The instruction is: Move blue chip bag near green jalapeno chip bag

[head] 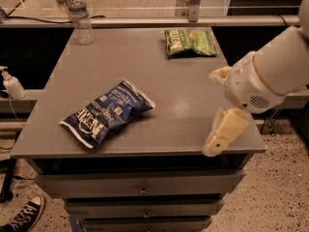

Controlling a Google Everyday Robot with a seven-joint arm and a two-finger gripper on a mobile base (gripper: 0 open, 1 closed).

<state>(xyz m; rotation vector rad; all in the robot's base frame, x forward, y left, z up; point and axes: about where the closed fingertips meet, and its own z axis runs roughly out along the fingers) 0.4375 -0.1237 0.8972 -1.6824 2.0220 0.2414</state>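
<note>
Gripper (218, 111) hovers over table's (193, 105) right front edge.

blue chip bag (107, 112): navy, white lettering | gripper (216, 111), table's right edge: seemingly cream

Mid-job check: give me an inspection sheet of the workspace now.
Surface: grey table top, drawers below.
Job's things: blue chip bag front left; green jalapeno chip bag rear right; well apart.
Clutter: water bottle upright, rear left corner.
Grippers: gripper open, empty, at the table's front right edge.
Cables: black cable behind the table, left.
Surroundings: pump bottle on left ledge; sneaker on floor.
</note>
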